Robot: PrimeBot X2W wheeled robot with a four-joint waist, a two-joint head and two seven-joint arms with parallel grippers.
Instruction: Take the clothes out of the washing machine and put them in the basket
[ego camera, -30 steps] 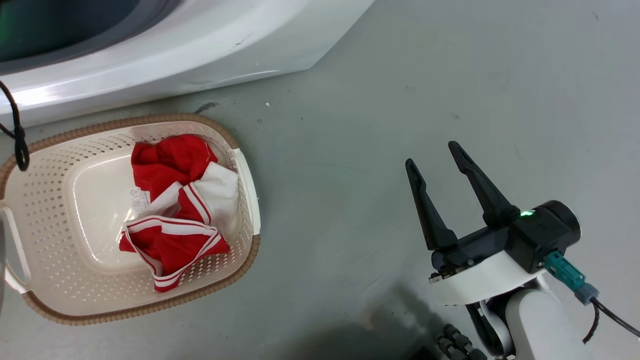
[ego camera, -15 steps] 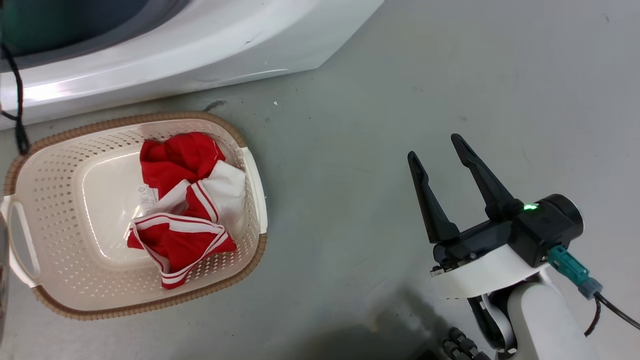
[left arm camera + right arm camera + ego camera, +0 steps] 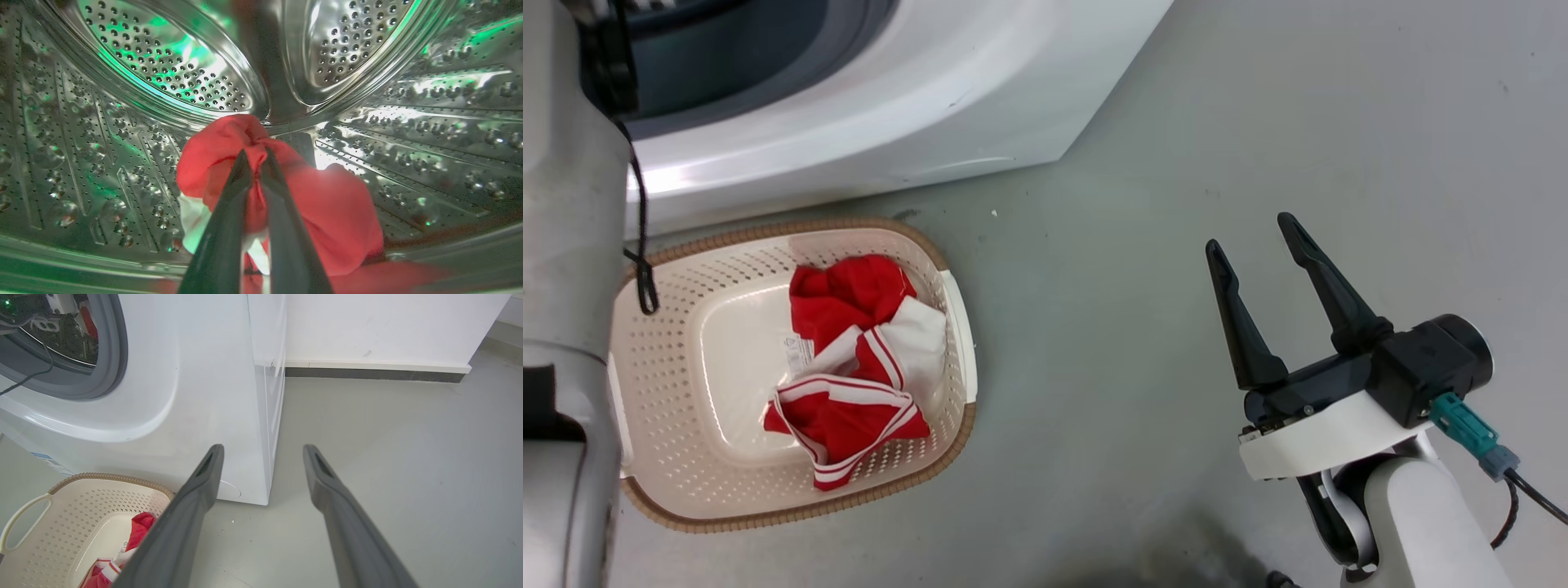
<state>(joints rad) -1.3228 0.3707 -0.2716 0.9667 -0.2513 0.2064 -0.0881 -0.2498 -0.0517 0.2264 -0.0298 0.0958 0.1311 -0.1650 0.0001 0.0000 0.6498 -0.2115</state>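
Observation:
Inside the washing machine's steel drum (image 3: pixel 171 77), my left gripper (image 3: pixel 254 157) is shut on a red garment (image 3: pixel 327 204) with a white patch, pinching a bunched fold of it. The cream basket (image 3: pixel 670 457) stands on the floor before the washing machine (image 3: pixel 915 106) and holds red clothes (image 3: pixel 849 359) with white stripes. Both also appear in the right wrist view: the basket (image 3: pixel 61 522) and its clothes (image 3: pixel 139 531). My right gripper (image 3: pixel 1252 231) hovers open over the floor, right of the basket, nothing between its fingers (image 3: pixel 196 490).
My pale left forearm (image 3: pixel 564 286) with a black cable rises along the left edge toward the machine's opening (image 3: pixel 61 347). Grey floor (image 3: pixel 1135 204) stretches right of the basket. A white wall with a dark skirting (image 3: pixel 367 373) stands behind the machine.
The head camera has shifted, so basket and machine sit lower and further right in its picture. The left forearm has come into that view. The right gripper stays open.

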